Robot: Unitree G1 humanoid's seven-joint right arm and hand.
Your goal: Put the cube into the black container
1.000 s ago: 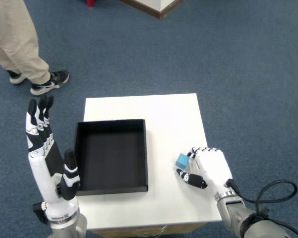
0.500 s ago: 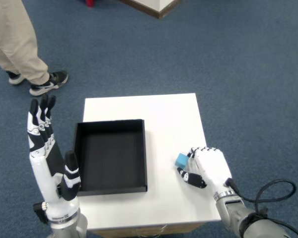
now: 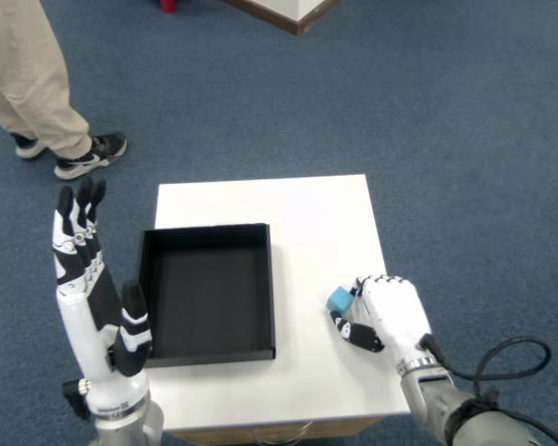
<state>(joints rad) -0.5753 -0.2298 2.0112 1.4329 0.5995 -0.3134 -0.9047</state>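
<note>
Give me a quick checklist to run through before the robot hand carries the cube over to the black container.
1. Right robot hand closed around the cube: ok, fingers curled on it.
2. Grip firm enough to lift: cannot tell, only the fingertips are at the cube.
3. Cube off the white table: cannot tell from this view.
4. Black container open and empty: ok.
5. Path from cube to container free: ok, bare tabletop between them.
6. Left robot hand out of the way: ok, raised beside the container's left wall.

Right hand on the cube.
My right hand (image 3: 391, 311) curls around the cube (image 3: 339, 299), right of the empty container (image 3: 207, 292).
</note>
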